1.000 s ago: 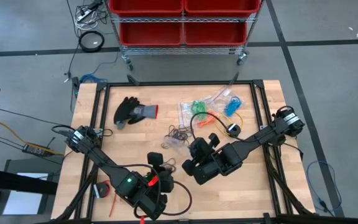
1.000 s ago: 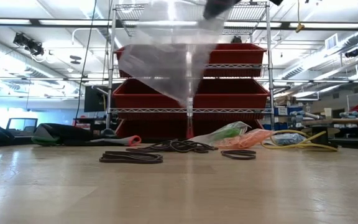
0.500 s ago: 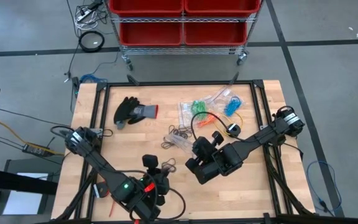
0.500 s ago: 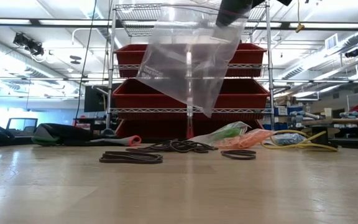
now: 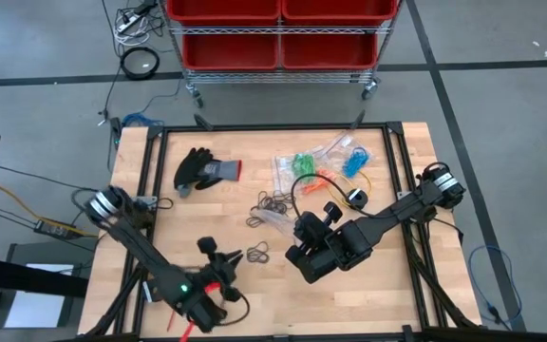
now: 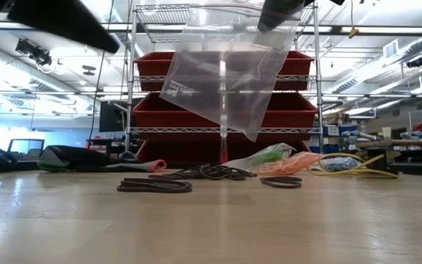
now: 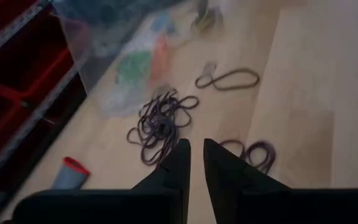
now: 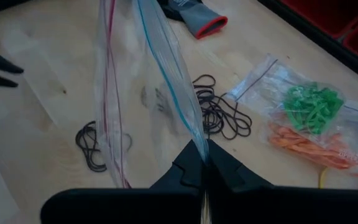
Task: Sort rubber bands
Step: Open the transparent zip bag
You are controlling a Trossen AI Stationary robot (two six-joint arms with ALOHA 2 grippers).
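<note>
Loose black rubber bands lie flat on the wooden table: a pile (image 5: pixel 273 203) (image 7: pixel 160 121) (image 8: pixel 219 112) and a few apart (image 5: pixel 257 253) (image 7: pixel 253 154) (image 8: pixel 95 146). Green (image 8: pixel 312 106), orange (image 8: pixel 309 144) and blue (image 5: pixel 354 161) bands sit in small clear bags at the far right. My right gripper (image 8: pixel 202 155) (image 6: pixel 273 13) is shut on a clear zip bag (image 6: pixel 222 73) above the table's middle. My left gripper (image 5: pixel 207 249) (image 7: pixel 194 149) hovers over the near left, nothing in the narrow gap between its fingers. My right gripper pinches the zip bag's top edge at the blue zip strip (image 8: pixel 194 138) between its two fingers, slanting down from the table's right. The bag's mouth gapes, its red-lined lip (image 8: pixel 112 106) standing free. The bag hangs below the fingers, tilted and clear of the table.
A black glove with a red cuff (image 5: pixel 202 169) lies at the far left. A yellow cable (image 6: pixel 357 170) curls by the small bags. Red bins on a wire shelf (image 5: pixel 278 33) stand beyond the far edge. Bare wood shows along the near edge.
My left gripper has drawn away from the zip bag toward the table's left edge, sinking and rolling as it went. The bag, bunched to a point at first, has turned about and spread out, and now hangs flat below my right gripper.
</note>
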